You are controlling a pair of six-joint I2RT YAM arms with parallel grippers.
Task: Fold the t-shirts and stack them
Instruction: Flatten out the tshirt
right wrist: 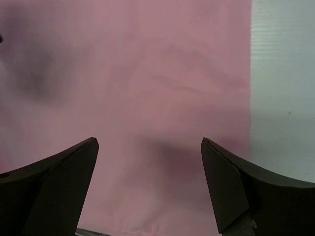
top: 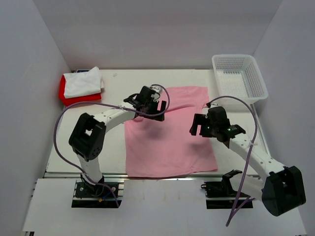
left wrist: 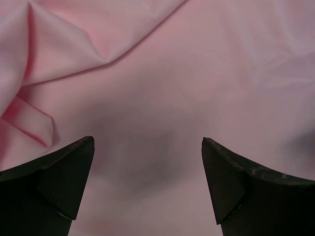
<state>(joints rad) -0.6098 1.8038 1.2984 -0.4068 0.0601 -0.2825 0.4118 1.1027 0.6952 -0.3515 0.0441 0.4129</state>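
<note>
Pink shirt [top: 170, 132] lies spread on the middle of the bench [top: 110, 147], creased near its far left corner. Left jaws hang parted and empty just over that creased part. Right jaws, likewise released and holding nothing, hover above the shirt's right edge, with bare bench showing beside it. White shirt [top: 82, 82] sits folded on the folded red shirt [top: 74, 99] at the bench's far left corner. A basket [top: 240, 78] stands at the far right.
</note>
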